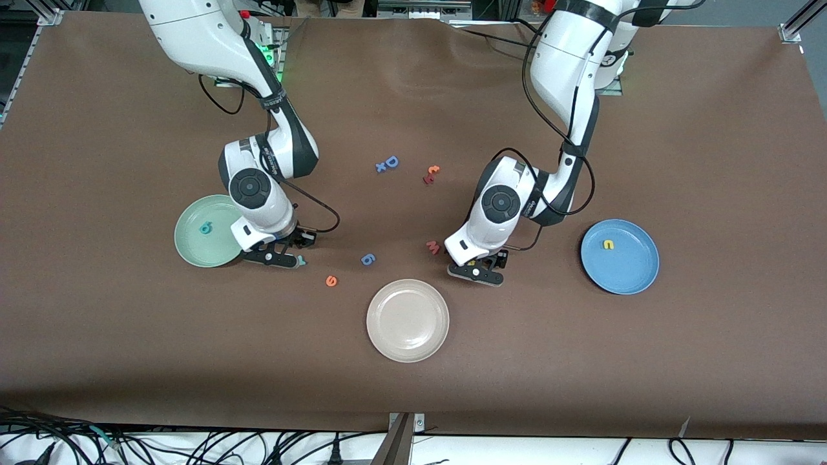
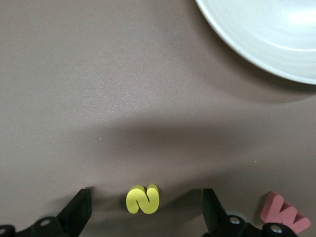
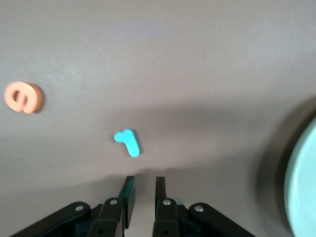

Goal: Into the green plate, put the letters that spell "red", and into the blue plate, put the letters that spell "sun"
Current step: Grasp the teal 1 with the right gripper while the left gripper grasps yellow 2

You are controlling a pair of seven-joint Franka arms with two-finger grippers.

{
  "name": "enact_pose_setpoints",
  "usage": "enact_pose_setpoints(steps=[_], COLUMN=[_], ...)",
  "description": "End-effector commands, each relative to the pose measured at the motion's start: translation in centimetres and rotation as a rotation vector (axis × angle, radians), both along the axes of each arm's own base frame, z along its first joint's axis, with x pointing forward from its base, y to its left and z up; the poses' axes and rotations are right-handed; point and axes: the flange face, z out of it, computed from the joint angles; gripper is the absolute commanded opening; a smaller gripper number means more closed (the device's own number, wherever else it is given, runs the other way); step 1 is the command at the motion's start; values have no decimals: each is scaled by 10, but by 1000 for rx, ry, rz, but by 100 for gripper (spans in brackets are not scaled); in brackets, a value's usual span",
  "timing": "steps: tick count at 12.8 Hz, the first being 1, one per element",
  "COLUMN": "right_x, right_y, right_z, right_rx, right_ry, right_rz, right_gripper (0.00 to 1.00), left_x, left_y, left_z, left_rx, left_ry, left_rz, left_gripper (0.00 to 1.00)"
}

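Front view, catalogue by size. Table (image 1: 711,361), brown cloth. Green plate (image 1: 194,248) toward the right arm's end, holding a teal d (image 1: 206,227). Blue plate (image 1: 636,271) toward the left arm's end, holding a yellow arch letter (image 1: 608,244). Cream plate (image 1: 408,320) between them, nearest the camera. Right gripper (image 3: 142,185), fingers nearly together and gripping nothing, low beside the green plate; teal r (image 3: 128,142) lies just ahead of it on the cloth. Left gripper (image 2: 147,207), fingers spread wide, straddling the yellow s (image 2: 143,199). Orange e (image 1: 331,280), loose on the cloth.
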Motion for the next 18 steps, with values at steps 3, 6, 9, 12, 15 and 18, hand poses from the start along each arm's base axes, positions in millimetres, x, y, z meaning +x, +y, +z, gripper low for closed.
enact_pose_setpoints(steps=[3, 6, 9, 12, 15, 18], right_x=[19, 23, 27, 25, 24, 23], right_y=[7, 8, -2, -5, -5, -1], right_z=[-6, -14, -21, -24, -28, -28], right_rx=[7, 15, 14, 12, 11, 19], right_ry=[-62, -98, -105, -98, -93, -93], right_rz=[63, 89, 90, 85, 75, 62], right_gripper=[46, 72, 71, 55, 47, 47], left_x=[-2, -3, -3, -2, 0, 2], left_y=[-7, -5, -3, -1, 1, 4], left_z=[3, 2, 1, 0, 0, 1], left_rx=[1, 3, 6, 8, 9, 10], left_ry=[-8, 0, 1, 2, 1, -1], left_rz=[43, 45, 39, 35, 35, 38], left_gripper=[67, 60, 50, 38, 27, 21])
